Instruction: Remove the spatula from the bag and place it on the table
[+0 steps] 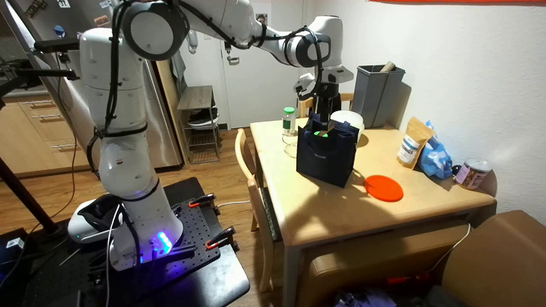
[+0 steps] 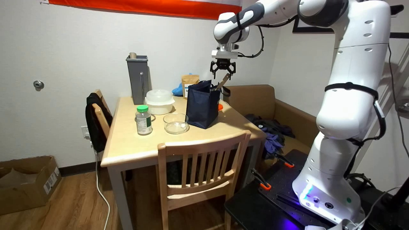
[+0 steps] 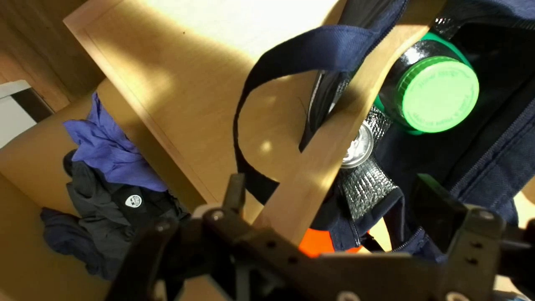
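Observation:
The dark navy-black fabric bag (image 1: 325, 160) stands upright on the light wooden table (image 1: 337, 221); it also shows in an exterior view (image 2: 202, 108). The wooden spatula (image 2: 222, 82) sticks up out of the bag, tilted, with its lower part hidden inside. In the wrist view the spatula (image 3: 311, 175) runs diagonally past a bag handle, between the fingers and closer to the left-hand one. My gripper (image 2: 222, 76) is open just above the bag, around the spatula's upper end. In the wrist view both fingers of the gripper (image 3: 334, 192) are apart.
Inside the bag are a green-capped bottle (image 3: 439, 94) and a can (image 3: 359, 146). A green-lidded jar (image 2: 143, 123), glass bowl (image 2: 176, 126), white container (image 2: 159, 103) and grey bin (image 2: 137, 80) stand nearby. An orange-red disc (image 1: 384, 188) and a tan pouch (image 1: 411, 147) lie toward the wall side.

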Robot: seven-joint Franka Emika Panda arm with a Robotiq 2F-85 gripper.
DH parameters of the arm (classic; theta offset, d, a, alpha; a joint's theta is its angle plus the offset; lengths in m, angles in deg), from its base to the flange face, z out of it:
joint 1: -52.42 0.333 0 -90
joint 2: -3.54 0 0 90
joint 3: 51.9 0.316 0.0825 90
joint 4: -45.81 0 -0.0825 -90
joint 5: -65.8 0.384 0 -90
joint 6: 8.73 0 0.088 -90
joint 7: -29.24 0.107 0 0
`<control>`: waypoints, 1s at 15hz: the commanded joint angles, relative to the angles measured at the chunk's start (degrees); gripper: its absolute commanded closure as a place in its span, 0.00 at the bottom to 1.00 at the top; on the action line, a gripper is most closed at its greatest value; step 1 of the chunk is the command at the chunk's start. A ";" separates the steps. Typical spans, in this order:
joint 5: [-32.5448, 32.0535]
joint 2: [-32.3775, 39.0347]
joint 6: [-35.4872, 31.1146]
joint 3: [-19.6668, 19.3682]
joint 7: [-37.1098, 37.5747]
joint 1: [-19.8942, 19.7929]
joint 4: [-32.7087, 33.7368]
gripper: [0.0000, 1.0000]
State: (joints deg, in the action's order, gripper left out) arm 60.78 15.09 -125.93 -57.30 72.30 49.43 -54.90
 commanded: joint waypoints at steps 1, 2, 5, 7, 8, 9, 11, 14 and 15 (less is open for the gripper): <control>0.83 0.74 -0.84 -0.63 -0.20 0.06 0.69 0.00; 0.86 0.70 -1.15 -0.77 -0.25 0.00 0.54 0.00; 0.70 0.92 -2.48 -1.24 -0.29 -0.23 0.33 0.11; 0.42 1.04 -3.38 -1.46 -0.36 -0.32 0.06 0.34; 0.40 1.10 -3.61 -1.59 -0.25 -0.30 0.01 0.44; 0.42 1.17 -3.79 -1.71 -0.25 -0.29 -0.05 0.51; 0.31 1.24 -4.20 -1.90 -0.11 -0.23 -0.17 0.66; 0.25 0.65 -5.01 -2.06 0.12 -0.15 -0.46 0.88; 0.15 0.43 -5.43 -2.09 0.23 -0.09 -0.57 0.96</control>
State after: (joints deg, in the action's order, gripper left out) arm 60.78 16.42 -129.83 -59.04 72.30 49.14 -54.92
